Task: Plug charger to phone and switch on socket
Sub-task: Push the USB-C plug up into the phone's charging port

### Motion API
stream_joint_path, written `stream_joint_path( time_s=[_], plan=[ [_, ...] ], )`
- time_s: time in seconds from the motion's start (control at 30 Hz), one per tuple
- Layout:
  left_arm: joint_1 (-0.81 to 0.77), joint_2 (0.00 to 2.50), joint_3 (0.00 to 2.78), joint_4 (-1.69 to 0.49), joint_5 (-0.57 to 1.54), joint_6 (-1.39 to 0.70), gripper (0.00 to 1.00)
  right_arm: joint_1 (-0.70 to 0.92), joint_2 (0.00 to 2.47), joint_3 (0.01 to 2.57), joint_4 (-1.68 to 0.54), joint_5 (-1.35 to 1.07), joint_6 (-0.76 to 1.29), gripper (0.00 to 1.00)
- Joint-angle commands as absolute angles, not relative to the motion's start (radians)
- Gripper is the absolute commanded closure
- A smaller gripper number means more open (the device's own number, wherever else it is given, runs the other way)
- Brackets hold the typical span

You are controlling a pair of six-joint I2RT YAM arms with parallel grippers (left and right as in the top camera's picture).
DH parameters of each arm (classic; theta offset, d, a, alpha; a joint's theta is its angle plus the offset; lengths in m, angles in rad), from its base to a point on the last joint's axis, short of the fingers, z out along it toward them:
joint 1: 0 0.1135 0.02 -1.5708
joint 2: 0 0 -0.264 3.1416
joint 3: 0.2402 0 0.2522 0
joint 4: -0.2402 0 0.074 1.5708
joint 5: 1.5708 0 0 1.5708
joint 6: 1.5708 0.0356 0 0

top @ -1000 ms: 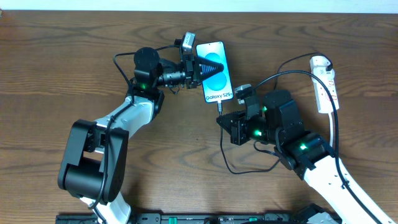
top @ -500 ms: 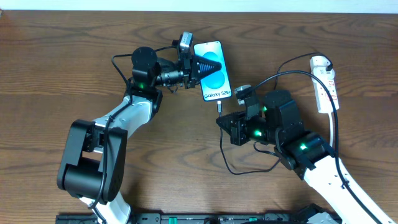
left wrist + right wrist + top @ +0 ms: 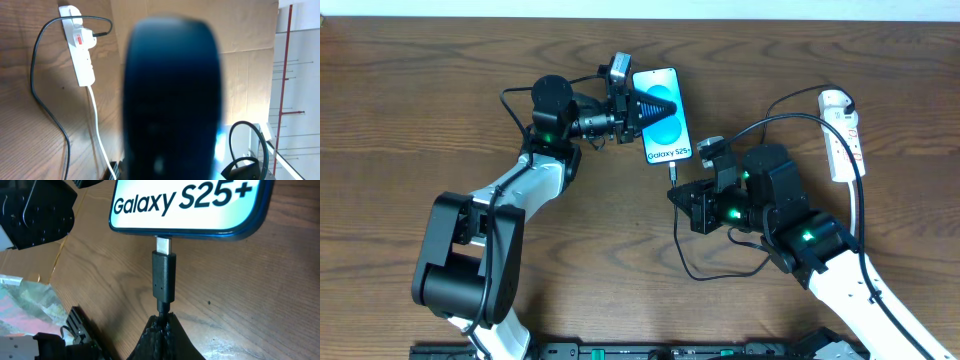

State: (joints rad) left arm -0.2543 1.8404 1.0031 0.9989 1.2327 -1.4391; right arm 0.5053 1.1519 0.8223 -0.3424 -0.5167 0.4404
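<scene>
The phone (image 3: 665, 125) is held screen up above the table's centre, its text end toward my right arm. My left gripper (image 3: 653, 105) reaches over it from the left and is shut on it; in the left wrist view a dark blur (image 3: 172, 100) fills the middle. My right gripper (image 3: 675, 188) is shut on the charger (image 3: 682, 250) just behind its plug (image 3: 164, 280). The plug's metal tip (image 3: 163, 244) meets the port in the phone's bottom edge (image 3: 190, 205), with bare metal showing. The socket (image 3: 840, 135) lies at the far right, with a black cable in its far end.
The charger cable loops behind my right arm and arcs up to the socket, which also shows in the left wrist view (image 3: 80, 47). The socket's white lead (image 3: 100, 130) runs toward the table's front. A cardboard wall (image 3: 200, 10) stands beyond the table.
Since one second ago my left gripper and the phone have shifted slightly left. Nothing has moved in the last half second. My right arm has stayed put.
</scene>
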Motion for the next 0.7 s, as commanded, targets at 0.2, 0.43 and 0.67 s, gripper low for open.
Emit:
stream_joint_path(
  time_s=[0.2, 0.43, 0.67],
  plan=[
    [-0.256, 1.837, 1.032, 1.013, 1.243, -1.422, 0.93, 0.503, 1.199, 0.823, -0.316, -0.554, 0.46, 0.99],
    [-0.257, 1.837, 1.032, 1.012, 1.249, -1.316, 0.93, 0.503, 1.204, 0.823, -0.316, -0.58, 0.459, 0.99],
    [-0.257, 1.837, 1.032, 1.013, 1.25, -1.294, 0.93, 0.503, 1.197, 0.823, -0.331, -0.597, 0.455, 0.99]
  ],
)
